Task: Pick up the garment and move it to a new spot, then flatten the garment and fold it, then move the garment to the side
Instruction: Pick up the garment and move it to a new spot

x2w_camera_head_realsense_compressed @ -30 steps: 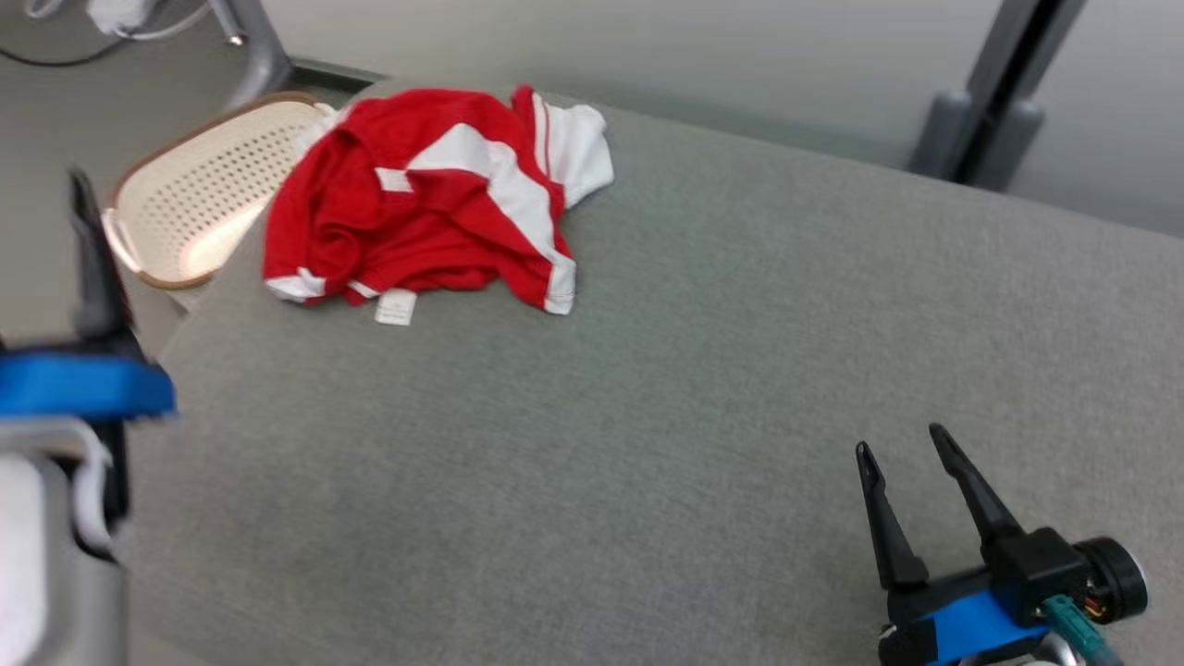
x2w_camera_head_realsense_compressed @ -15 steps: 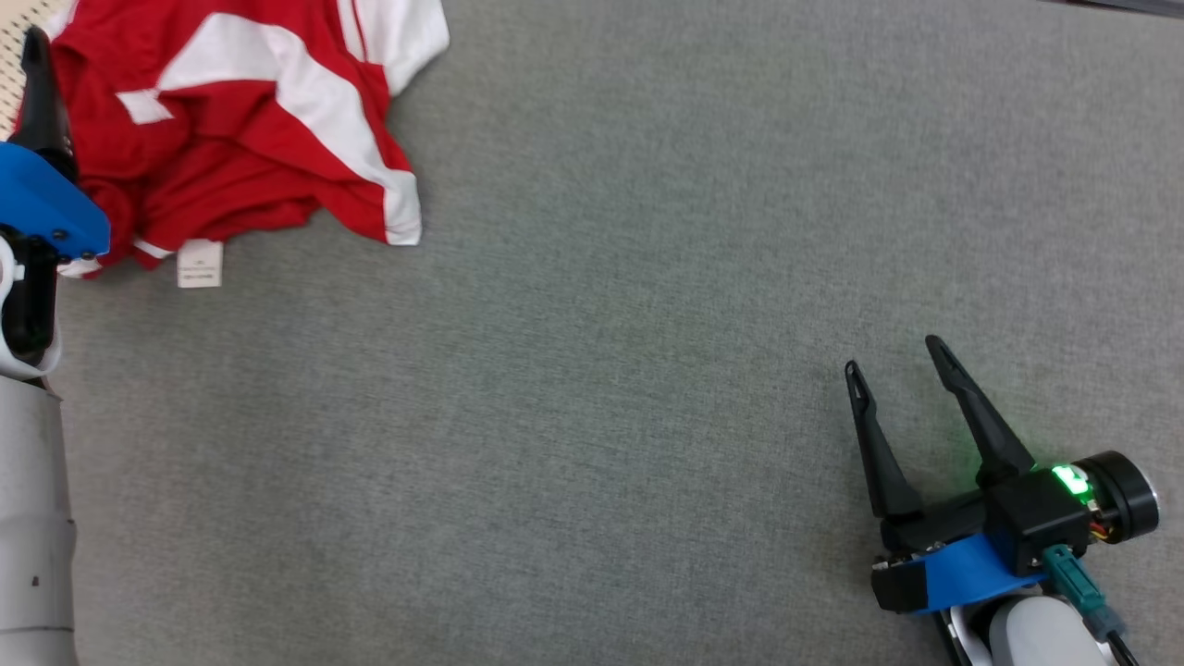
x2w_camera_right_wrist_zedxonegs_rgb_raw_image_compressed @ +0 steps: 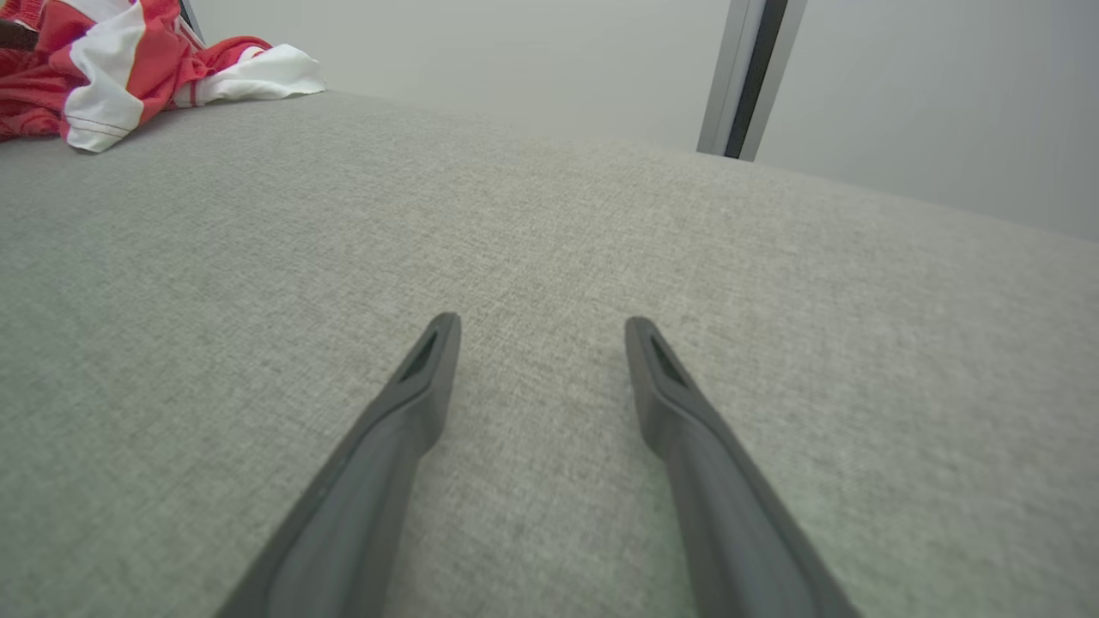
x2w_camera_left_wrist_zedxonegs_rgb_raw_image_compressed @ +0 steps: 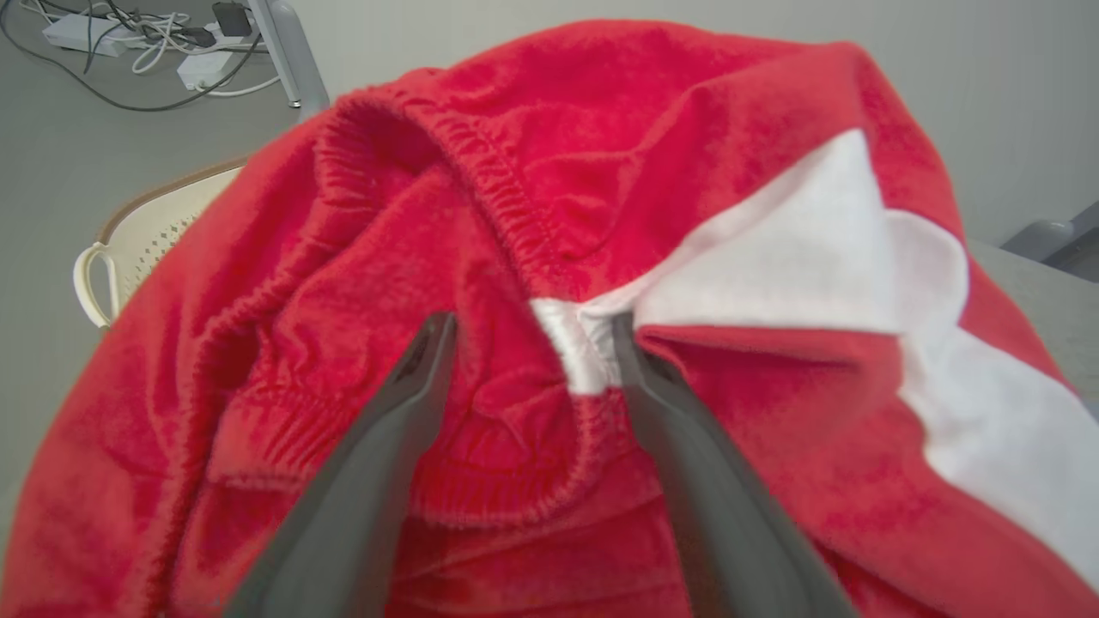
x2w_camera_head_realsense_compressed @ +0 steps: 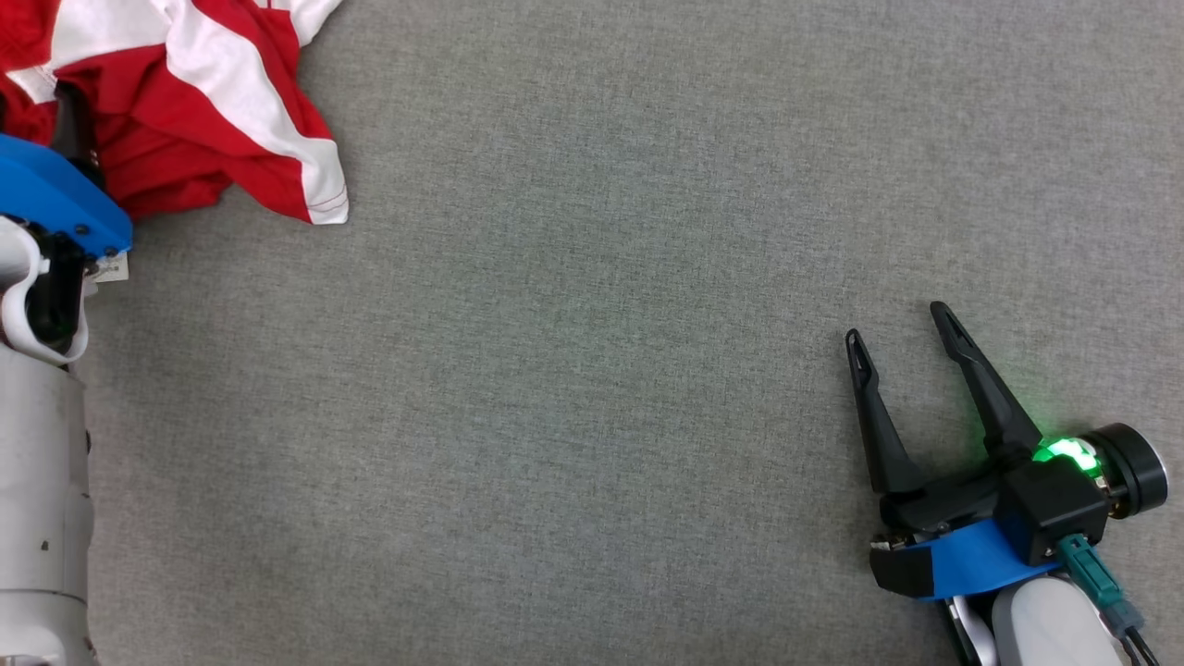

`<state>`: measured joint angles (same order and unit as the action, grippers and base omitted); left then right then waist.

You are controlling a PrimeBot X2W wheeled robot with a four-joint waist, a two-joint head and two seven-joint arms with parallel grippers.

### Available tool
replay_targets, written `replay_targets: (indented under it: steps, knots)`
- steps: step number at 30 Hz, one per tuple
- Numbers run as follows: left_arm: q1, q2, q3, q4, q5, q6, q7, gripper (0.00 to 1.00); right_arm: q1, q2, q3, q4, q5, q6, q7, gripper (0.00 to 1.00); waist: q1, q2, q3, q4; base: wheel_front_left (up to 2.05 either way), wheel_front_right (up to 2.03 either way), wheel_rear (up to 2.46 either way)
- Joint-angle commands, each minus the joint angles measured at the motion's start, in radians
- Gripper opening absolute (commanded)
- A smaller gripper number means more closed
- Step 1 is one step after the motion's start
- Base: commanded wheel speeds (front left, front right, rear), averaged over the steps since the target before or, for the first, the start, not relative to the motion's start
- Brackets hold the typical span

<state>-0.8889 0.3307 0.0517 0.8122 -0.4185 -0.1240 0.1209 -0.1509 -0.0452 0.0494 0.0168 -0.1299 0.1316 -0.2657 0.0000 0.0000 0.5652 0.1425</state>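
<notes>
The garment (x2w_camera_head_realsense_compressed: pixel 199 88) is a crumpled red piece with white panels, lying at the top left corner of the grey table (x2w_camera_head_realsense_compressed: pixel 592 370). In the left wrist view my left gripper (x2w_camera_left_wrist_zedxonegs_rgb_raw_image_compressed: pixel 531 324) is open, its two fingers pressed into the garment (x2w_camera_left_wrist_zedxonegs_rgb_raw_image_compressed: pixel 704 163) on either side of a bunched red fold by the elastic band and a white tab. My right gripper (x2w_camera_head_realsense_compressed: pixel 897 326) is open and empty, low over bare table at the lower right, far from the cloth. The right wrist view shows the right gripper (x2w_camera_right_wrist_zedxonegs_rgb_raw_image_compressed: pixel 539 326) over grey fabric, with the garment (x2w_camera_right_wrist_zedxonegs_rgb_raw_image_compressed: pixel 107 64) far off at the upper left.
A cream perforated basket (x2w_camera_left_wrist_zedxonegs_rgb_raw_image_compressed: pixel 142 245) stands on the floor beyond the table's far left corner. Cables and a power strip (x2w_camera_left_wrist_zedxonegs_rgb_raw_image_compressed: pixel 129 34) lie by a metal leg (x2w_camera_left_wrist_zedxonegs_rgb_raw_image_compressed: pixel 288 51). A dark post (x2w_camera_right_wrist_zedxonegs_rgb_raw_image_compressed: pixel 747 77) rises behind the table's far edge.
The head camera has tilted down, so the whole picture shifted. My left gripper came from beside the table's left edge onto the garment's near left part. The right gripper moved down and a little sideways.
</notes>
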Motion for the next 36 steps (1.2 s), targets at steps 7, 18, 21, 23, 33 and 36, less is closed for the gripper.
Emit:
replay_targets:
  steps: [7, 18, 21, 23, 33, 36]
  knots:
    - [-0.046, 0.004, -0.047, 0.042, -0.041, -0.009, -0.027, 0.0, -0.023, -0.01, -0.004, 0.032, 0.02, -0.002, 0.002, 1.0, 0.0, 0.0, 0.004, -0.016, 0.0, 0.0, 0.0]
    - [-0.033, 0.082, -0.165, -0.036, -0.093, -0.007, -0.09, 0.0, -0.011, -0.007, -0.007, 0.065, 0.055, -0.001, 0.001, 1.0, 0.0, 0.0, -0.114, -0.017, 0.0, 0.0, 0.0]
    - [-0.019, 0.113, -0.204, -0.08, -0.102, -0.007, -0.092, 0.0, 0.005, -0.007, -0.007, 0.087, 0.077, -0.001, 0.001, 1.0, 0.0, 0.0, -0.18, -0.023, 0.0, 0.0, 0.0]
    - [-0.013, 0.132, -0.231, -0.118, -0.109, -0.007, -0.089, 0.0, 0.017, -0.007, -0.009, 0.102, 0.09, -0.001, 0.001, 1.0, 0.0, 0.0, -0.228, -0.032, 0.0, 0.0, 0.0]
    - [0.028, 0.145, -0.372, -0.35, -0.127, -0.007, -0.03, 0.0, 0.092, -0.007, -0.037, 0.155, 0.164, -0.001, 0.001, 1.0, 0.0, 0.0, -0.441, -0.126, 0.0, 0.0, 0.0]
    - [0.03, 0.117, -0.414, -0.439, -0.141, -0.007, 0.008, 0.0, 0.11, -0.007, -0.052, 0.163, 0.179, -0.001, 0.001, 1.0, 0.0, 0.0, -0.477, -0.171, 0.0, 0.0, 0.0]
